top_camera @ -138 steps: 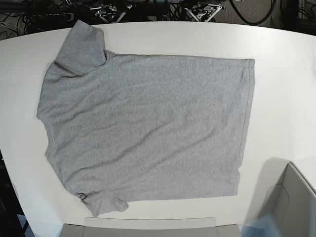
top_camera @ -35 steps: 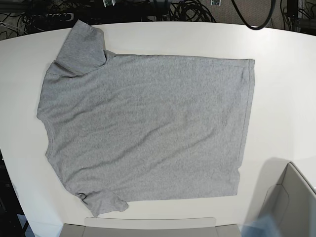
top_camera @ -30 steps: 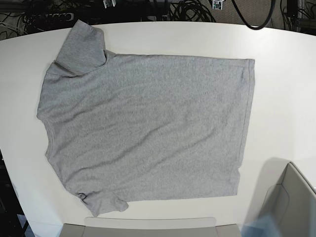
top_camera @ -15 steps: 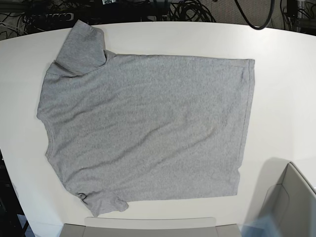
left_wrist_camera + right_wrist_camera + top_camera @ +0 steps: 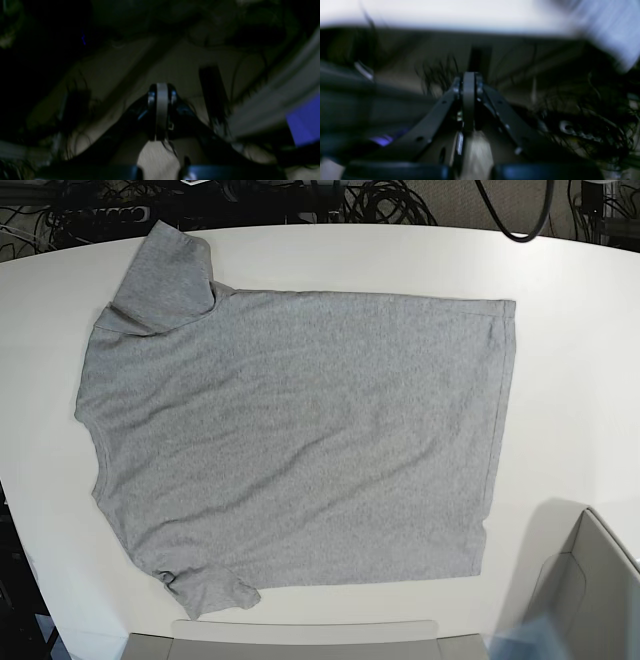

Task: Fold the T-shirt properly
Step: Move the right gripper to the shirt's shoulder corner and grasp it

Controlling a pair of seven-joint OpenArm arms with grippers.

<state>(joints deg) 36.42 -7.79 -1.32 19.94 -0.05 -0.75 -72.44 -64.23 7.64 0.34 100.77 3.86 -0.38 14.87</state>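
step: folding not begun | T-shirt [image 5: 300, 440] flat, plain side up, spread on white counter [image 5: 570, 360] | left end effector [image 5: 162, 112], right end effector [image 5: 468, 105]: closed, empty, off the counter | next: reach in, open, pinch a sleeve or hem

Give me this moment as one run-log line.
T-shirt: flat on table, plain side up, unfolded | left pincer: shut, empty | right pincer: shut, empty | both off the table
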